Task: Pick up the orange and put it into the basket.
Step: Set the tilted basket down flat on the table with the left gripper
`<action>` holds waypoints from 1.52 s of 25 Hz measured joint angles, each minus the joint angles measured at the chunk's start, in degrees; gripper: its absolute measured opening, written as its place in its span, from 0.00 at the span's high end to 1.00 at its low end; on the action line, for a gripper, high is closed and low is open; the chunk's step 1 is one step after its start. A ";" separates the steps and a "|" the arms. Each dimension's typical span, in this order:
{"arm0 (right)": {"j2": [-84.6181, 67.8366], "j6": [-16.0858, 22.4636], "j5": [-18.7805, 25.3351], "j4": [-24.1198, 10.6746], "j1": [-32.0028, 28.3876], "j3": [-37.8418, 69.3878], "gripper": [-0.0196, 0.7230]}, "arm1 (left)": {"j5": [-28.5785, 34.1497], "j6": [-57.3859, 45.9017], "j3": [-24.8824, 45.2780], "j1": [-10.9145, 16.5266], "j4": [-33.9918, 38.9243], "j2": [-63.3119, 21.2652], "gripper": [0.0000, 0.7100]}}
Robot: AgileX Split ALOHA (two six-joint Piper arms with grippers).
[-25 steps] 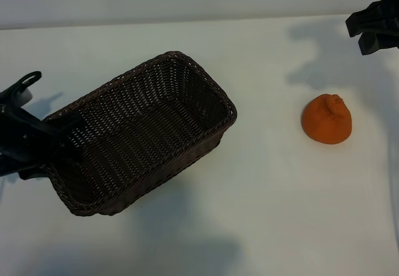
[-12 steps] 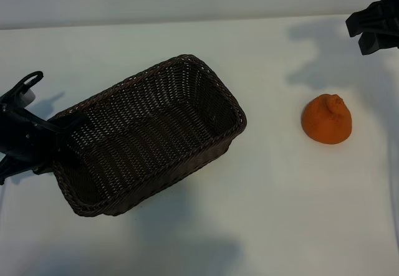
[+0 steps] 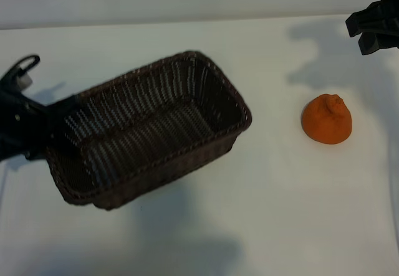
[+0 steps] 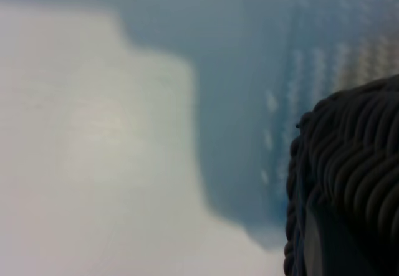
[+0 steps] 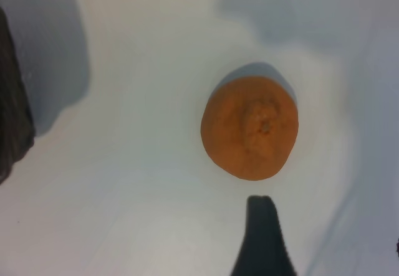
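Observation:
The dark brown wicker basket (image 3: 156,126) hangs tilted above the white table, its shadow spread beneath it. My left gripper (image 3: 53,134) is shut on the rim of its left short end; in the left wrist view the braided rim (image 4: 349,151) fills one corner. The orange (image 3: 326,119), lumpy knob upward, rests on the table to the right, well apart from the basket. My right gripper (image 3: 356,36) hovers open at the far right, behind the orange. In the right wrist view the orange (image 5: 249,126) lies just beyond one dark fingertip (image 5: 262,238).
The white table (image 3: 268,214) stretches bare between basket and orange and along the front. A pale wall runs behind the table's back edge (image 3: 187,22). One corner of the basket (image 5: 11,120) shows at the side of the right wrist view.
My left gripper has closed on the basket's left rim, and the basket has lifted, swung and shifted slightly toward the orange. The right arm and the orange have stayed still.

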 joint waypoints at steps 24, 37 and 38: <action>0.00 0.00 0.00 0.00 0.00 0.00 0.32 | 22.03 15.29 -19.60 0.00 1.83 -2.67 0.78; 0.00 0.00 0.13 0.00 0.00 0.00 0.32 | 22.04 22.96 -19.60 0.00 0.95 -2.67 0.78; 0.00 0.00 0.13 0.00 0.00 0.00 0.32 | 22.04 22.80 -19.60 0.00 0.90 -2.61 0.78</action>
